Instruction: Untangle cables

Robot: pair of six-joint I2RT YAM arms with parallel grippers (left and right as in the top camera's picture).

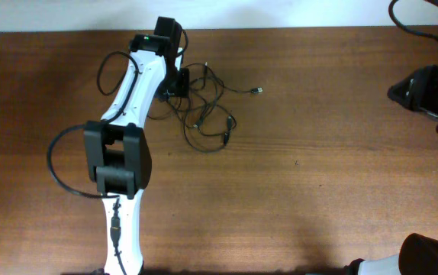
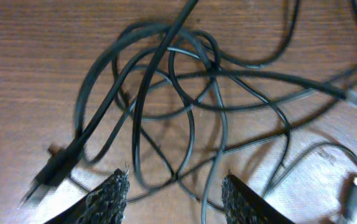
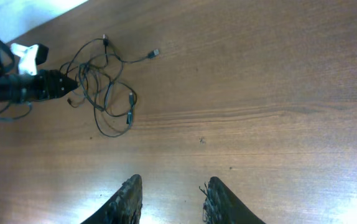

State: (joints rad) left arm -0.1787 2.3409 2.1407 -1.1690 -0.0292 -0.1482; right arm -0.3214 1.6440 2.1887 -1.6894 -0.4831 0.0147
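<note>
Closest to the left wrist camera, the left tool (image 2: 175, 193) hangs low over the counter (image 2: 17, 56). Its two fingers are apart, a few strands of the cables (image 2: 185, 93) run through the gap between them, and nothing is clamped yet. Just beyond the fingertips the cords cross in a dense knot of loops, and a dark plug end (image 2: 51, 171) lies off to one side. Which strand belongs to which cord is hard to tell, since the nearest ones are blurred.

Farther out, the overhead view shows the bundle lying a little left of center on the counter, with one silvery plug (image 1: 256, 90) trailing free toward the middle. The right tool (image 3: 172, 190) is well apart from all this at the counter's right edge, its fingers apart and empty.

The risk, as I judge it, is that the left tool takes several strands at once. A pull would then tighten the knot or drag the whole bundle, since nothing pins it.
</note>
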